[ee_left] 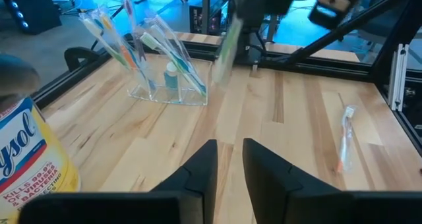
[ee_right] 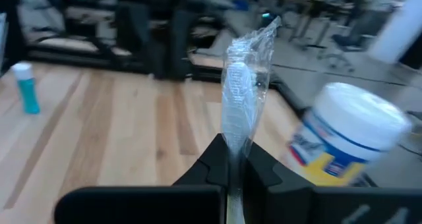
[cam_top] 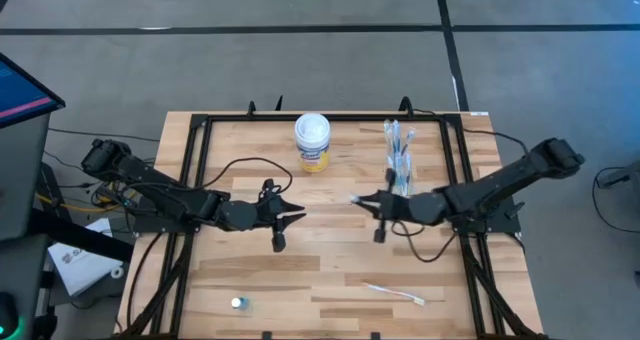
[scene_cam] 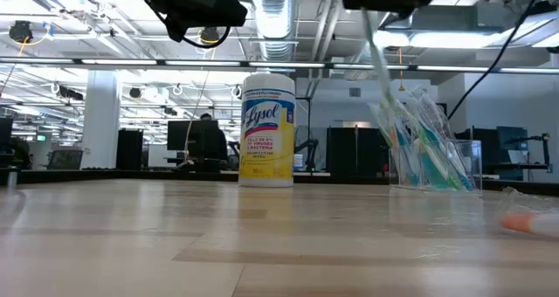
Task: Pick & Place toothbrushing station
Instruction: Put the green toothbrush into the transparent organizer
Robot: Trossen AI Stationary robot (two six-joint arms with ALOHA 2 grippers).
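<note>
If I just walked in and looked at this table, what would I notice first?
Probably the two dark arms meeting over the middle of the table, the right tool pinching a toothbrush in a crinkly clear wrapper. Next, the yellow wipes canister with its white lid at the far edge, and beside it a clear holder full of toothbrushes. Near the front edge lie one more wrapped toothbrush and a little blue tube.

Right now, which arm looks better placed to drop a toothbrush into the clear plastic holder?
The right. Its gripper has its jaws shut on a plastic-wrapped white toothbrush, near the clear plastic holder. The left gripper holds nothing and sits farther off.
</note>
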